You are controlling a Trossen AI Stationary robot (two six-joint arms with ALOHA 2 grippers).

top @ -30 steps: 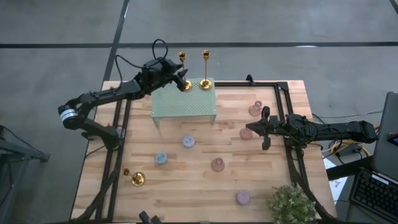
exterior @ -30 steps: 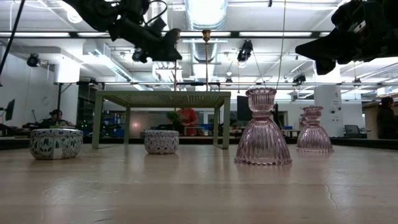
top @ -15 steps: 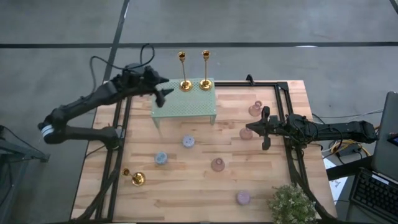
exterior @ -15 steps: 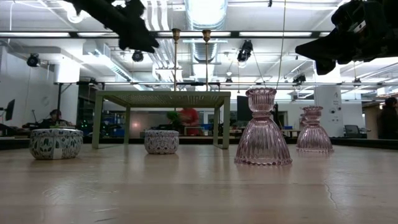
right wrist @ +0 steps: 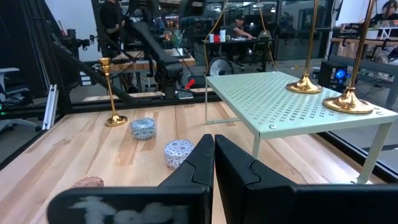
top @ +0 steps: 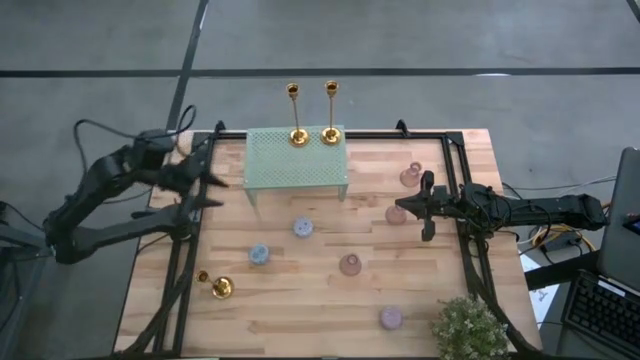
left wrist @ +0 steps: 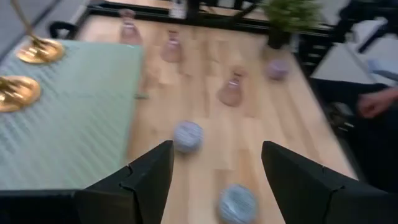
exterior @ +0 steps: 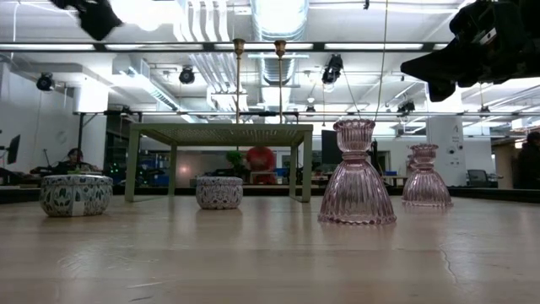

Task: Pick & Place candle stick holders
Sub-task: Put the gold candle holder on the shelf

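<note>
Since a second ago the left arm has swung away from the rack's back corner, where its claw hung beside one gold candlestick, out past the table's left edge; nothing else has shifted. The table [top: 300, 310] carries everything. The pale green rack [top: 296, 170] now stands to the right of the left gripper [top: 203, 180], whose fingers are spread wide and empty. Two gold candlesticks [top: 294, 115] [top: 331, 112] stand upright on the rack's far edge, beyond and to the right of that claw. The third gold candlestick [top: 217, 286] stands well apart from it, near the table's front left.

The right gripper [top: 426, 206] hovers above the table's right side with its fingers pressed together, grasping nothing. One pink glass holder [top: 396, 214] sits just beside it on the rack side, another [top: 410, 176] a little farther back, and the third [top: 349, 264] nearer the front. Two blue holders [top: 302, 228] [top: 258, 254] lie between the claws, below the rack. A purple holder [top: 391, 318] sits toward the front, beside the potted plant [top: 468, 328].
</note>
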